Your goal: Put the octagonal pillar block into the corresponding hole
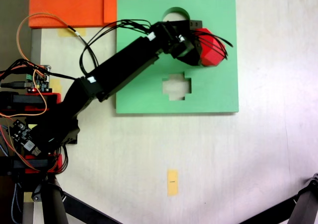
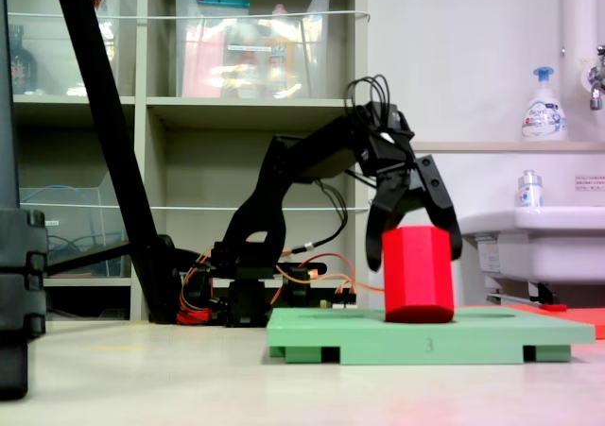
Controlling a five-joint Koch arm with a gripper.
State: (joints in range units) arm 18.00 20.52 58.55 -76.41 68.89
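Gripper (image 1: 212,49), seen from above in a fixed view, sits over the upper right part of the green board (image 1: 218,92). Its jaws are spread to about the width of the red block (image 1: 214,51) and bracket it. Real clamping cannot be confirmed from above. The block covers the spot where the eight-sided hole should be, so that hole is hidden. The round cutout (image 1: 175,13) lies just above and left of the wrist. The cross cutout (image 1: 177,86) lies below it, clear of the block. Judgement: the arm reaches diagonally across the board so that the block comes down from above onto its own cutout, not the other two.

Table top is pale. An orange sheet (image 1: 69,5) lies at the upper left, touching the board's corner. A yellow tape strip (image 1: 172,182) is near the bottom. Controller boards and loose wires sit beside the arm's base at the left.

Side-on fixed view: the gripper (image 2: 416,248) hangs above the block (image 2: 418,273), one finger down each flank, the tips about halfway down it. The block stands nearly upright, its base at the board's (image 2: 321,336) top surface. It leans slightly, so it looks not fully seated. Judgement: insertion is in progress and needs a square downward push.

Behind are shelves with clear bins (image 2: 250,53), a sink (image 2: 529,242) and a soap bottle (image 2: 542,105). A black tripod leg (image 2: 109,128) crosses the left.
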